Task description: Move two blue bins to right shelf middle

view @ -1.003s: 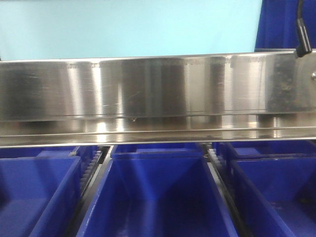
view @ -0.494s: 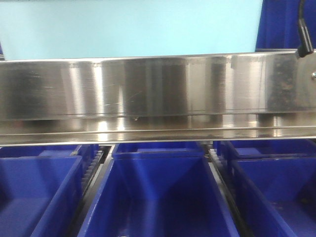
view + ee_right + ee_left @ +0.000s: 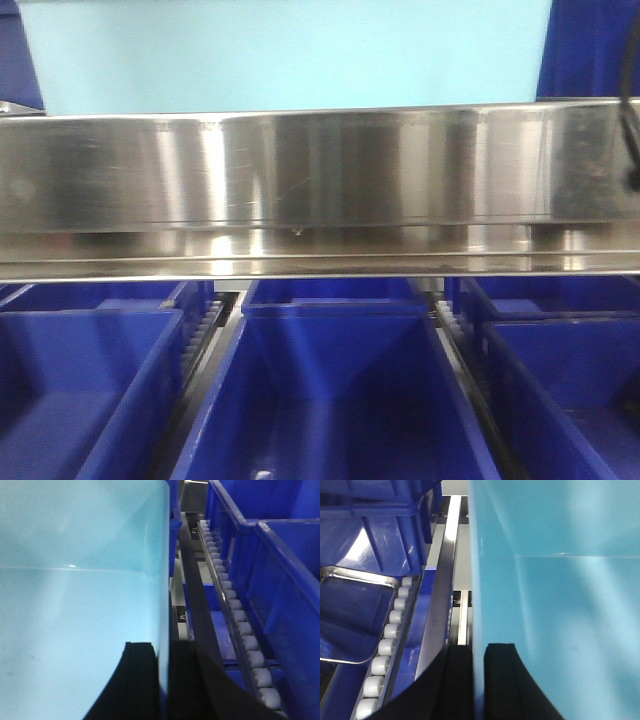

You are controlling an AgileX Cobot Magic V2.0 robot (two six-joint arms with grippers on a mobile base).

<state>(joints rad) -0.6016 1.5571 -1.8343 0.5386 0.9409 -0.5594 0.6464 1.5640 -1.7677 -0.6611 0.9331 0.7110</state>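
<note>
The large pale sky-blue plastic bin (image 3: pixel 280 55), its long side parallel to the shiny steel shelf rail (image 3: pixel 320 170) just below it, was clamped at its end walls by the left gripper (image 3: pixel 479 655) and the right gripper (image 3: pixel 163 652).

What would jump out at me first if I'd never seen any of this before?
A big pale blue bin fills the top of the front view, showing above a broad, shiny steel rail. Below the rail runs a row of dark blue bins. In the wrist views, the left claw and the right claw each pinch a side wall of the pale bin.
</note>
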